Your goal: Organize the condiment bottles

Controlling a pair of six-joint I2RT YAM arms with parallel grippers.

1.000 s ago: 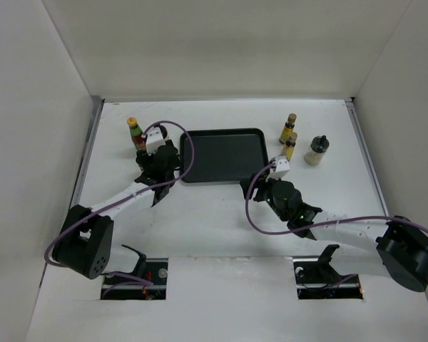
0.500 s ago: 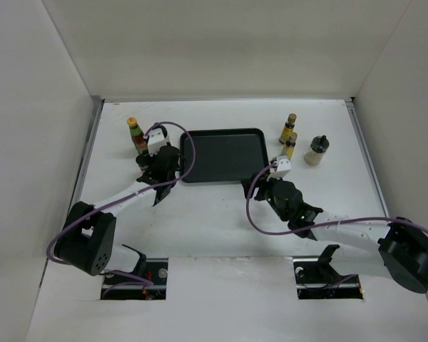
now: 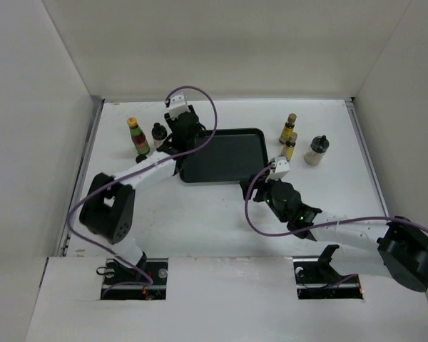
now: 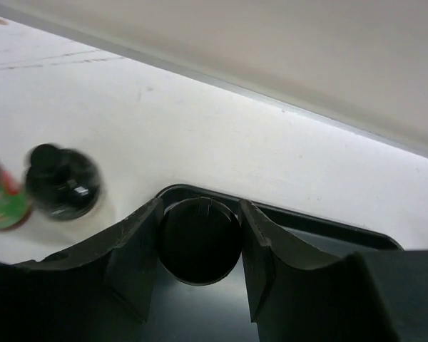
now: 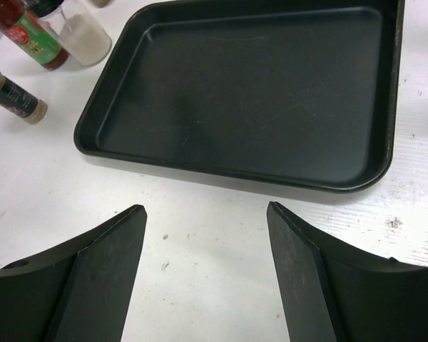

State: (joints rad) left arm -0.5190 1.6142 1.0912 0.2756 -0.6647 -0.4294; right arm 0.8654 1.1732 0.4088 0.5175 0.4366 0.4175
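My left gripper (image 3: pixel 185 137) is shut on a short dark jar (image 4: pixel 200 241) and holds it over the far left corner of the black tray (image 3: pixel 228 153). The jar's round black top sits between the fingers in the left wrist view. A red bottle with a yellow cap (image 3: pixel 135 135), a white black-capped bottle (image 3: pixel 158 132) and another dark jar (image 3: pixel 140 158) stand left of the tray. Two slim amber bottles (image 3: pixel 289 128) (image 3: pixel 290 145) and a second white black-capped bottle (image 3: pixel 316 149) stand right of it. My right gripper (image 3: pixel 253 185) is open and empty at the tray's near right corner.
The right wrist view shows the tray (image 5: pixel 257 85) with bare floor just ahead of the open fingers (image 5: pixel 107 249), and the red bottle (image 5: pixel 28 32), white bottle (image 5: pixel 82 35) and dark jar (image 5: pixel 14 96) beyond. White walls enclose the table.
My left arm has swung from beside the red bottle to the tray's far left corner, carrying the dark jar. The right arm has hardly moved.
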